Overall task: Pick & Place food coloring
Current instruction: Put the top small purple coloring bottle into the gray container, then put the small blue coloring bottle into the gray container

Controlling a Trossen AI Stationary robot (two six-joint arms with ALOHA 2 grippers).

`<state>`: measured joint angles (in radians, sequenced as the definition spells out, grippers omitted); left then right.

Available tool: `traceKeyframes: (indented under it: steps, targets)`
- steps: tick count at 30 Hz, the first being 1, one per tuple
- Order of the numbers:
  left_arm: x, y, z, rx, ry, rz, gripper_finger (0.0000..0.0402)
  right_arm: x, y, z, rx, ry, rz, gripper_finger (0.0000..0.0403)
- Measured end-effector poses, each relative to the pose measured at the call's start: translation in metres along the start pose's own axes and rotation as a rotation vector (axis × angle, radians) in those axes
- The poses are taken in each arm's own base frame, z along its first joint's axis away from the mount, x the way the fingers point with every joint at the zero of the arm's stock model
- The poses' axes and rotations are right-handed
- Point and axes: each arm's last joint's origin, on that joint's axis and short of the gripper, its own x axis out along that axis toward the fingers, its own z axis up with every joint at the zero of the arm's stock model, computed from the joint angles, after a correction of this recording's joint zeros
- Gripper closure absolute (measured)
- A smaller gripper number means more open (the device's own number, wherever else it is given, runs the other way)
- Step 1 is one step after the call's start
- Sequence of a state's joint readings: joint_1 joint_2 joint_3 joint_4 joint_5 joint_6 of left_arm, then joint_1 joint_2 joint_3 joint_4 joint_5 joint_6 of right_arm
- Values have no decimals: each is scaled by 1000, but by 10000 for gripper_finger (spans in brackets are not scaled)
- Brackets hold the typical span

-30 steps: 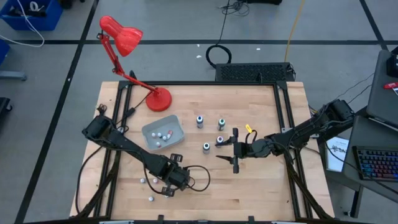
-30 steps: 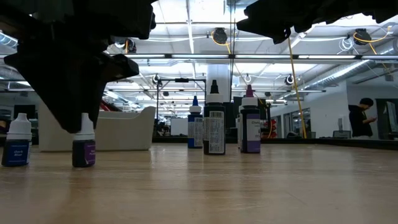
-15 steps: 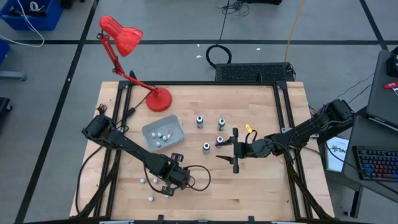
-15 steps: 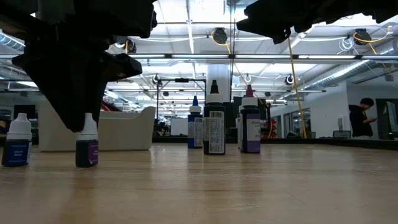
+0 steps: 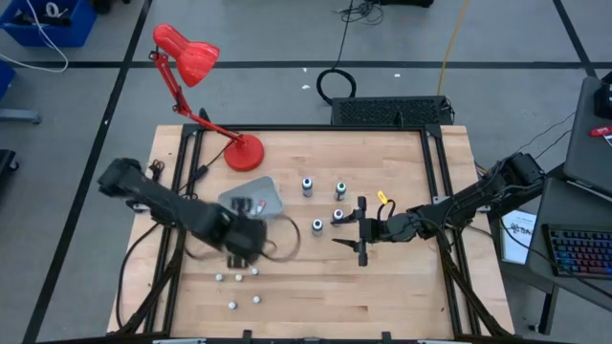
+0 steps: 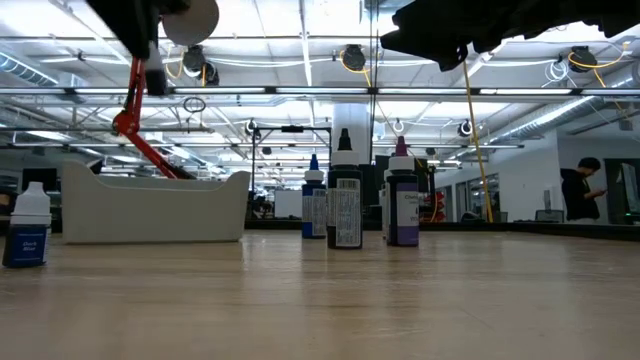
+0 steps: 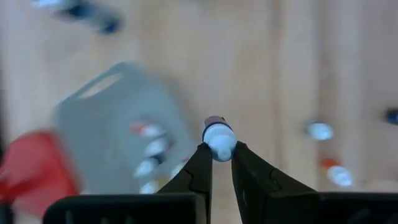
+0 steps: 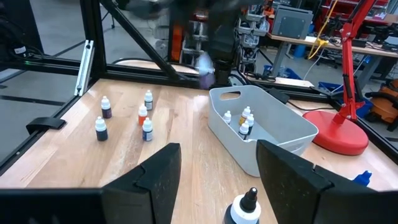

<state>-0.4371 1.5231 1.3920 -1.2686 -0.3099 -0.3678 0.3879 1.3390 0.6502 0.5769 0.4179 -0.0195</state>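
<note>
**Q:** As seen from the high view, where do the arms stand?
**A:** The left gripper [image 5: 245, 239] hangs blurred beside the grey tray [image 5: 272, 190], apparently to drop a load there. Loose food coloring bottles [image 5: 237, 279] remain on the table [image 5: 402, 287] below it; others [image 5: 317, 225] stand near the waiting right gripper [image 5: 360, 232].

**Q:** And the low view?
**A:** Tall bottles [image 6: 344, 205] stand upright mid-table, a blue one [image 6: 27, 226] at the near edge, the tray [image 6: 150, 208] behind.

**Q:** Left wrist view: what is grasped?
**A:** Its fingers [image 7: 198, 169] clench a white-capped purple bottle [image 7: 217, 137] by the cap end, so the body points down beside the tray [image 7: 118, 112], which already holds several bottles.

**Q:** Right wrist view?
**A:** Its fingers [image 8: 158, 171] are spread and empty, above a black-tipped bottle [image 8: 245, 210], probably the next pick.
</note>
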Motion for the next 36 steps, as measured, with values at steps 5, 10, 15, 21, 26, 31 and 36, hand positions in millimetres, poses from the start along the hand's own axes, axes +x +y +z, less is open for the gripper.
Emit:
traceKeyframes:
  steps: [5, 10, 15, 21, 26, 31, 36]
  targets:
    - [-15, 35, -32, -199, -64, 59, 358, 0, 0, 0, -1, 4, 1, 206]
    - [5, 55, -59, -393, 24, 50, 359, 0, 0, -1, -2, 6, 2, 206]
    - [36, 62, -72, -503, 155, 6, 401, 0, 0, -1, -3, 6, 2, 206]
    - [61, 66, -76, -549, 175, -59, 401, 0, 0, -1, -5, 6, 2, 206]
    - [61, 68, -77, -534, 171, -33, 401, 0, 0, -1, -8, 11, 2, 206]
    - [51, 67, -70, -462, 123, -31, 401, 0, 0, -1, -9, 13, 2, 206]
    - [36, 49, -58, -324, -8, -83, 401, 0, 0, -2, -7, 19, 2, 206]
